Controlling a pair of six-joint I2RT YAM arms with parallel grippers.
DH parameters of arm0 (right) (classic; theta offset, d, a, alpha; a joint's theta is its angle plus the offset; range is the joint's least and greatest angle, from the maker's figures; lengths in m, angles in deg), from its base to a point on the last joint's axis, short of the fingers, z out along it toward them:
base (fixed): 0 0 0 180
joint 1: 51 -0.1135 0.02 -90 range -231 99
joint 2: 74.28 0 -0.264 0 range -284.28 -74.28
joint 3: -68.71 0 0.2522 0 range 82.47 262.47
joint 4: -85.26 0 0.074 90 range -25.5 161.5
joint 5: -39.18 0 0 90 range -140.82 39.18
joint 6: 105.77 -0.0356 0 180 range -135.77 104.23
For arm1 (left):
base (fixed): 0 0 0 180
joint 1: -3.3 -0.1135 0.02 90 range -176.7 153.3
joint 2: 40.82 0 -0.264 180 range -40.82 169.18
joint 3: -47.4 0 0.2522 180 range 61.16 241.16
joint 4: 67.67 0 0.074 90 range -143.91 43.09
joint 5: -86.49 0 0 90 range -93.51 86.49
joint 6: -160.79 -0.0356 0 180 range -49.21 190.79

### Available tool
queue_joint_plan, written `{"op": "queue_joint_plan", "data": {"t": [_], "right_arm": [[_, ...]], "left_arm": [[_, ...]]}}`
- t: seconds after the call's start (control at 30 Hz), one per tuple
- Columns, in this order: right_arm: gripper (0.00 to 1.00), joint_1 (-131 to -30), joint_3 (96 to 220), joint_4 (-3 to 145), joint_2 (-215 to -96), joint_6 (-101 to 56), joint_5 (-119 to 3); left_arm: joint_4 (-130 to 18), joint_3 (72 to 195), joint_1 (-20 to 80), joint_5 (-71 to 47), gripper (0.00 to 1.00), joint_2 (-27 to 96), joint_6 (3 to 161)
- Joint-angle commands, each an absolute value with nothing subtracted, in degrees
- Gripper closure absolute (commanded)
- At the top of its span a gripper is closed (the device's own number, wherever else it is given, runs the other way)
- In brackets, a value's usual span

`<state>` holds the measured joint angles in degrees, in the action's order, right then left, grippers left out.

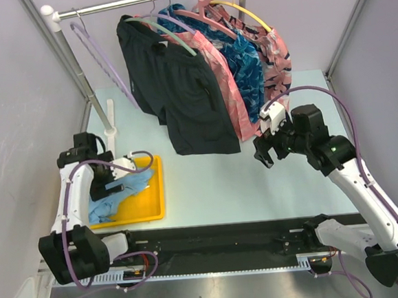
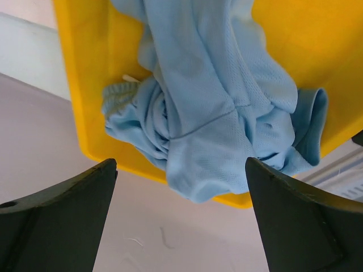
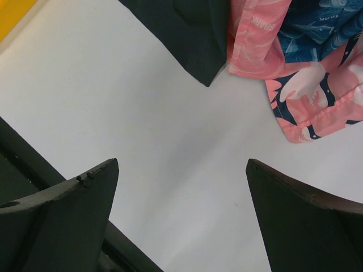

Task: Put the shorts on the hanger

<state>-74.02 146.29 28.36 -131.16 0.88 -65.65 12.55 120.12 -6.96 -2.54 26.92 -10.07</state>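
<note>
Left wrist: shorts (image 2: 215, 113) spill over yellow tray (image 2: 309, 39) edge

Overhead camera and close, downward left wrist share the tray (image 1: 148, 203).

Matt mesh-cloth shorts (image 2: 215, 107) in a glossy plastic tray (image 2: 317, 51).

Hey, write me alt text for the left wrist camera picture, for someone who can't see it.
Crumpled light-blue shorts lie bunched in a yellow tray, with one fold spilling over its rim. The left gripper is open and points at them, its two dark fingers filling the bottom corners and touching nothing.
</note>
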Motion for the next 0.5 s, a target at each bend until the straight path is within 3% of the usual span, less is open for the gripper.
{"op": "queue_joint_plan", "data": {"t": [0.0, 0.2, 0.27, 0.3, 0.37, 0.4, 0.47], "right_arm": [[0.0, -74.7, 147.2, 27.1, -130.7, 2.3, -63.9], [0.0, -75.4, 147.5, 26.2, -130.3, 2.5, -62.9], [0.0, -75.6, 147.9, 25.5, -130.3, 2.4, -62.6], [0.0, -75.7, 147.9, 25.3, -130.3, 2.2, -62.5], [0.0, -75.7, 148.0, 25.0, -130.3, 1.7, -62.7], [0.0, -75.8, 148.0, 25.0, -130.3, 1.6, -62.9], [0.0, -75.8, 148.0, 25.4, -130.4, 1.3, -63.1]], "left_arm": [[11.0, 115.3, -9.5, 0.6, 0.0, 27.5, -18.2], [2.5, 107.5, -9.5, 2.7, 0.01, 28.1, -18.7], [3.6, 106.9, -9.3, 2.6, 0.1, 28.7, -18.6], [4.3, 106.9, -9.0, 2.4, 0.23, 28.8, -18.3], [5.6, 106.6, -7.6, 1.2, 0.4, 28.0, -17.5], [5.5, 106.3, -6.9, 0.9, 0.57, 27.6, -17.0], [5.9, 105.6, -4.2, 0.0, 0.79, 25.5, -16.0]]}}
